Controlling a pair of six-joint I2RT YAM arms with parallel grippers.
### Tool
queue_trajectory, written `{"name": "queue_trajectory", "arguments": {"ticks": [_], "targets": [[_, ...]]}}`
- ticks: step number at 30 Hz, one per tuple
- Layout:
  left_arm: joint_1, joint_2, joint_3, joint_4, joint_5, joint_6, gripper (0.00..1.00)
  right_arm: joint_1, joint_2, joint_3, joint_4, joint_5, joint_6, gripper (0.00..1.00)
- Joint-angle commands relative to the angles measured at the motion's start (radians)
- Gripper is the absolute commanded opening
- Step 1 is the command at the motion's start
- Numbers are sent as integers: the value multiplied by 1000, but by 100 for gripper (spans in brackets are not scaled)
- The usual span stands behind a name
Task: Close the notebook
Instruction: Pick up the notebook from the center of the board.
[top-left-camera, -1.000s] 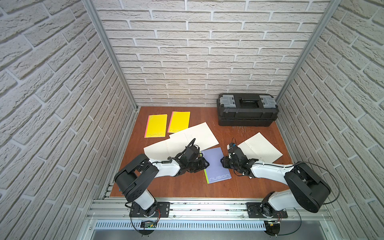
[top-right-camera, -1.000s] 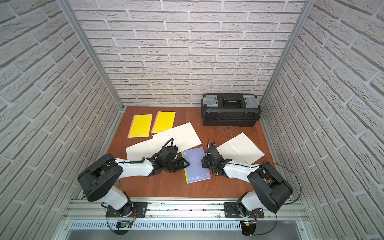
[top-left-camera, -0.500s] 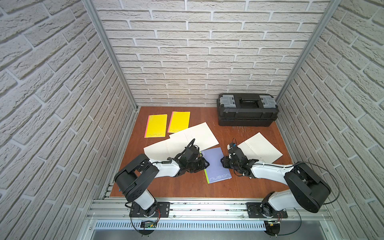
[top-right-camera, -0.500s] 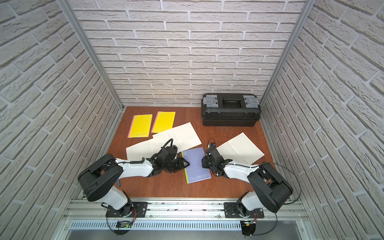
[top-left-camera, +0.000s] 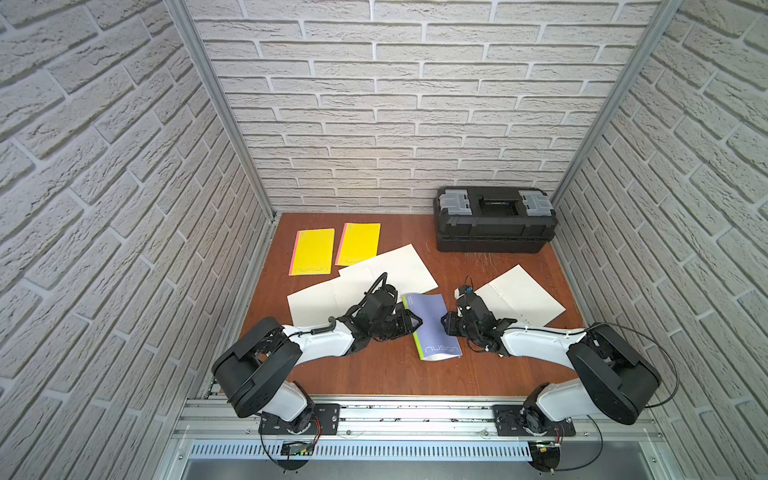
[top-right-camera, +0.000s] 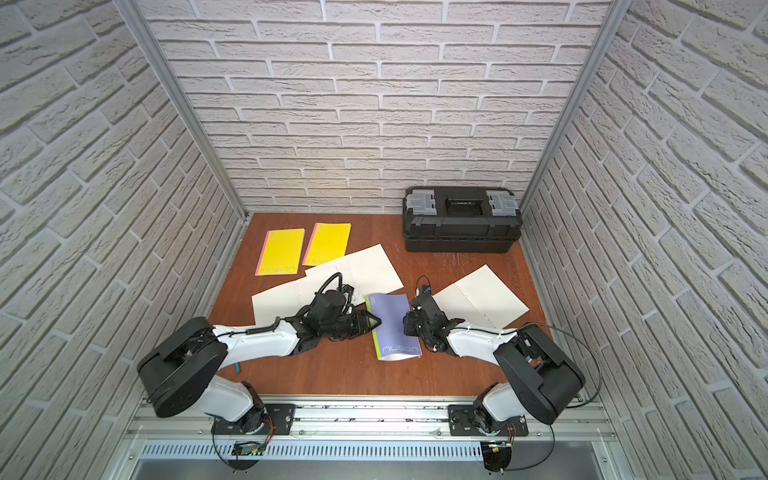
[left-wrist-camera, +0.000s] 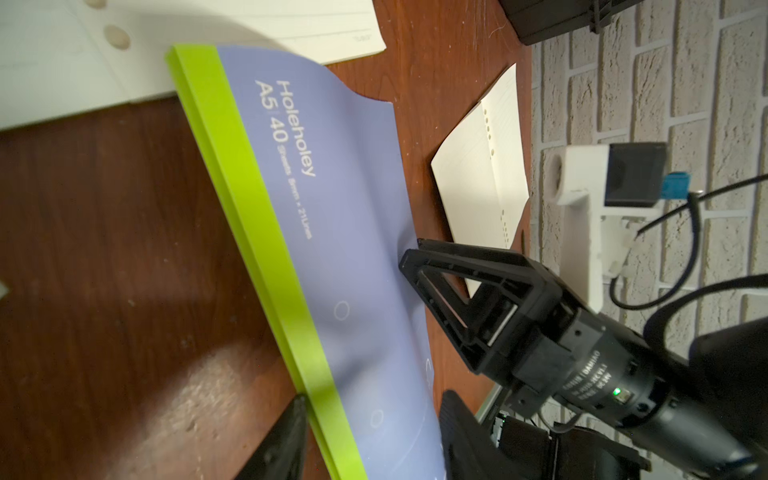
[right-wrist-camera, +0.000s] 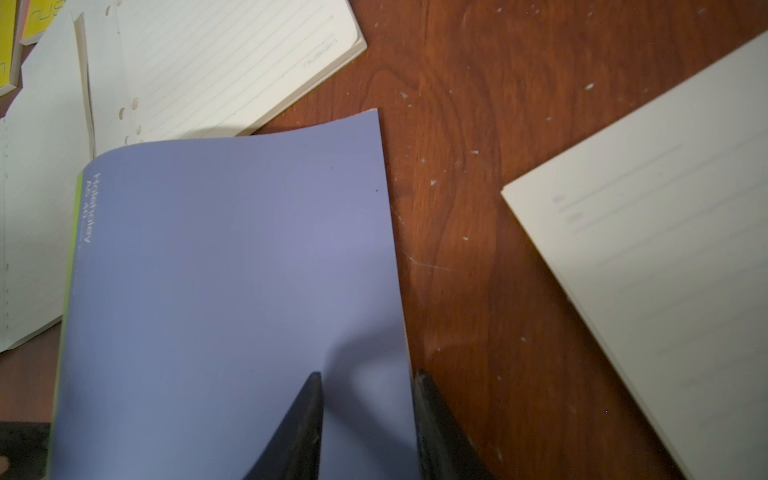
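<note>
Notebook lies mid-frame on the surface, cover bowed. Right hand, jaws slightly apart, straddles its free edge, seemingly unpinched; left hand, jaws apart, at the spine. Let go, the cover may spring open.

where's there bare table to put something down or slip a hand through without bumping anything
Widest bare table: the front strip between the purple notebook and the rail. Also free: the back patch between the yellow notebooks and the toolbox. Crowded: the middle, where the left gripper and right gripper flank that notebook among open notebooks.
</note>
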Motion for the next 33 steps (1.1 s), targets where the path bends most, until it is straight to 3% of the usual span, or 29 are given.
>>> {"name": "queue_trajectory", "arguments": {"ticks": [1, 10, 20, 26, 33], "targets": [[-29, 5, 46, 238, 96, 1, 52, 57, 79, -59, -156, -246, 32, 36], [-39, 54, 74, 260, 111, -11, 51, 58, 87, -55, -151, -248, 33, 36], [-53, 62, 133, 7, 45, 54, 50, 59, 85, -55, -151, -246, 33, 36], [-53, 80, 125, -13, 33, 44, 47, 59, 85, -55, -156, -243, 34, 36], [-51, 5, 130, -172, -20, 97, 46, 59, 70, -55, -169, -233, 34, 37]]}}
